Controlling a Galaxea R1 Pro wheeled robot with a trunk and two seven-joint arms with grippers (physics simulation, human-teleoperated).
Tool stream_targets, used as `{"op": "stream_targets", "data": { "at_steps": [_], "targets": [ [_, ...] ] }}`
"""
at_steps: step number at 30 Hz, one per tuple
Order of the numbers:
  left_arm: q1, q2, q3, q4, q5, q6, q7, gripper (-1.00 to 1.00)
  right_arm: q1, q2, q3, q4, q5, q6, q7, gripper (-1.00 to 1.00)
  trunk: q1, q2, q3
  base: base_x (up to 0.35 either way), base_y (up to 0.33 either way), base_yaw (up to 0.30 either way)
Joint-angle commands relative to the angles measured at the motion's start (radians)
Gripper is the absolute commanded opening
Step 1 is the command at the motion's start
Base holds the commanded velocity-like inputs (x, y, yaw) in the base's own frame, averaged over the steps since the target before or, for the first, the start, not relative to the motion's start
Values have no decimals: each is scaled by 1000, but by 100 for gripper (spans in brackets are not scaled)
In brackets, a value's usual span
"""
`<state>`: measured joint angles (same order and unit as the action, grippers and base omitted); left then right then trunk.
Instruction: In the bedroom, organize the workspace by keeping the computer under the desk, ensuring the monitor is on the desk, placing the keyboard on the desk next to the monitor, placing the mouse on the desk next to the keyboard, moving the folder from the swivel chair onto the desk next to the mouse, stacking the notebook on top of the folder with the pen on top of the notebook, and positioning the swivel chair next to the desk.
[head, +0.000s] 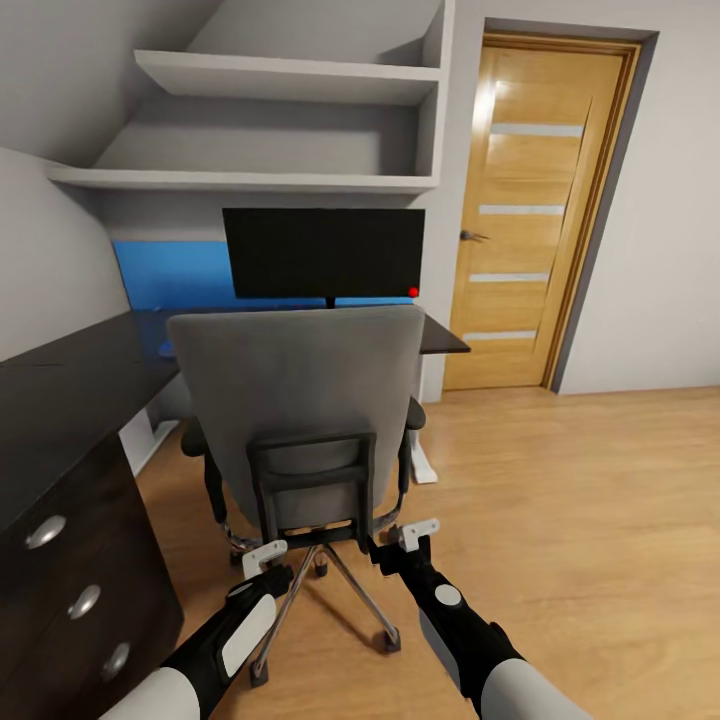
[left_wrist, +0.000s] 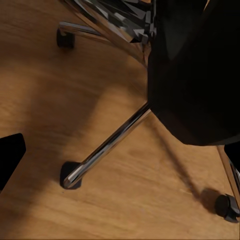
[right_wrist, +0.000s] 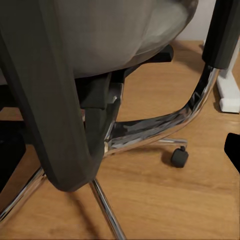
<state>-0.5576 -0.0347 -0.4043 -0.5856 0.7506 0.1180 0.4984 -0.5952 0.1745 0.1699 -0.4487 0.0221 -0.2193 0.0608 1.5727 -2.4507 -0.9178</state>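
Observation:
The swivel chair (head: 300, 395) stands with its grey back toward me, still short of the desk (head: 70, 375). On the desk behind it stands the monitor (head: 325, 252), black face toward me, red dot at its lower right corner. My left gripper (head: 266, 562) is open, low behind the chair's left side, over the chrome base leg (left_wrist: 107, 145). My right gripper (head: 412, 537) is open at the lower right of the chair's back, its black back frame (right_wrist: 55, 125) close in front of the fingers. Keyboard, mouse, folder, notebook, pen and computer are hidden or out of view.
The dark drawer unit (head: 70, 590) with round silver knobs stands close at my left. The blue back panel (head: 165, 275) runs behind the desk, with grey shelves (head: 290, 180) above. The white desk leg (head: 424, 465) is right of the chair. A wooden door (head: 535, 215) and wood floor (head: 580, 520) lie to the right.

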Motion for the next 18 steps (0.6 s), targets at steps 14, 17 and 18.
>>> {"op": "stream_targets", "data": {
  "at_steps": [14, 17, 18],
  "targets": [
    [-1, 1, -5, -2, 4, 3, 7, 100, 0, 0, -3, 1, 1, -3, 1, 100, 0, 0, -1, 328, 0, 0],
    [-1, 1, -5, -2, 4, 3, 7, 100, 0, 0, -3, 2, 1, -3, 1, 100, 0, 0, -1, 328, 0, 0],
    [-1, 1, -5, -2, 4, 3, 7, 100, 0, 0, -3, 2, 1, -4, 1, 100, 0, 0, -1, 328, 0, 0]
  ]
}}
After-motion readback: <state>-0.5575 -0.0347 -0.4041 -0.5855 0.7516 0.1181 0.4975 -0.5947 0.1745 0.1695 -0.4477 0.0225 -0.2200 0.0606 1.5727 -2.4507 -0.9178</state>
